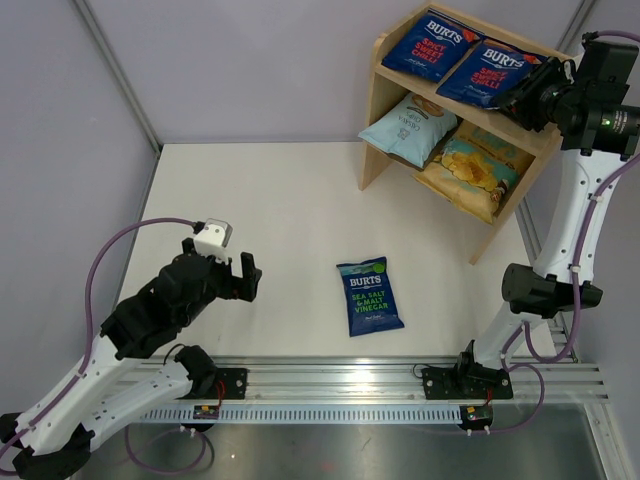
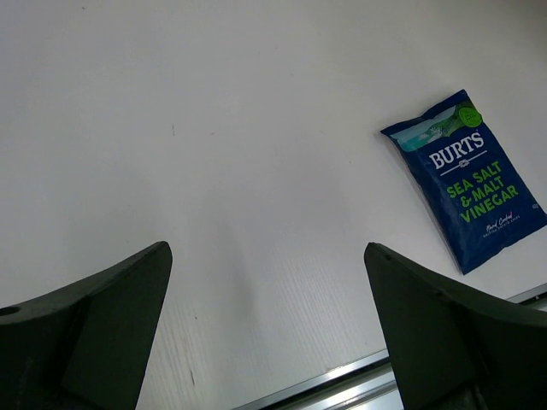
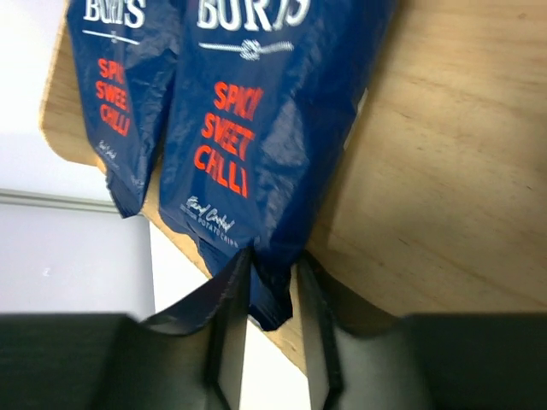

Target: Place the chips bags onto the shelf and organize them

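Two red-lettered Burts chips bags (image 1: 430,45) (image 1: 487,72) lie side by side on the top tier of the wooden shelf (image 1: 378,120). A pale-blue bag (image 1: 408,128) and a yellow bag (image 1: 470,170) fill the lower tier. My right gripper (image 3: 272,256) is at the top tier's right end, jaws slightly parted around the bottom corner of the right-hand Burts bag (image 3: 256,128); one finger touches it and a thin gap shows at the other. A green-lettered Burts bag (image 1: 369,296) (image 2: 468,181) lies flat mid-table. My left gripper (image 2: 266,248) hovers open left of it, holding nothing.
An aluminium rail (image 1: 330,385) runs along the near table edge, carrying both arm bases. Grey walls enclose the table at the back and sides. The shelf stands in the far right corner, and bare wood (image 3: 444,171) shows on its top tier right of the bags.
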`<state>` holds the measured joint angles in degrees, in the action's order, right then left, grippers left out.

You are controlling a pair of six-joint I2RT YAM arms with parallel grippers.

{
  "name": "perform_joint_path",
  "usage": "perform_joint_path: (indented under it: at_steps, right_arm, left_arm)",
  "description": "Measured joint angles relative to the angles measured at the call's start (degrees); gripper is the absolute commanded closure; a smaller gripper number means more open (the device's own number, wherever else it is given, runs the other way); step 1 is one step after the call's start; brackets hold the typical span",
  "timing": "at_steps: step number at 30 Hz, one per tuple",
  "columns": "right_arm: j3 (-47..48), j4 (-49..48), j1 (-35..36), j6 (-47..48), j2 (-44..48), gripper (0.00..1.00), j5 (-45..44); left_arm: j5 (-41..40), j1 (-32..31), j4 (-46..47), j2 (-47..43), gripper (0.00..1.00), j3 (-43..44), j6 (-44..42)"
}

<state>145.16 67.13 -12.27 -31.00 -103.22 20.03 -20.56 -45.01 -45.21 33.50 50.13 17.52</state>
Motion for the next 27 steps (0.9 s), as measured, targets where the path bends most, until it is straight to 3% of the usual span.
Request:
perform_joint_path:
  at_steps: [4,16,26,27]
  right_arm:
    - [-0.09,-1.36,-0.11,-0.09,-0.04,0.49,0.87]
    - [-0.31,0.17,-0.17,2.78,2.60,0.39,-5.75]
    - [-3.13,0.70,-0.24,4.61,8.11,0.32,-5.77]
    - [-3.13,0.90,-0.44,4.70,9.35,0.26,-5.81]
  left_arm:
    - [0.13,0.00,0.00,0.00,0.01,-0.02,0.00]
    - [0.22,0.00,0.04,0.04,0.01,0.00,0.04]
    - [1.97,0.00,3.54,2.10,0.01,-0.28,4.63]
    - [2.51,0.00,5.01,2.43,0.01,-0.72,5.40]
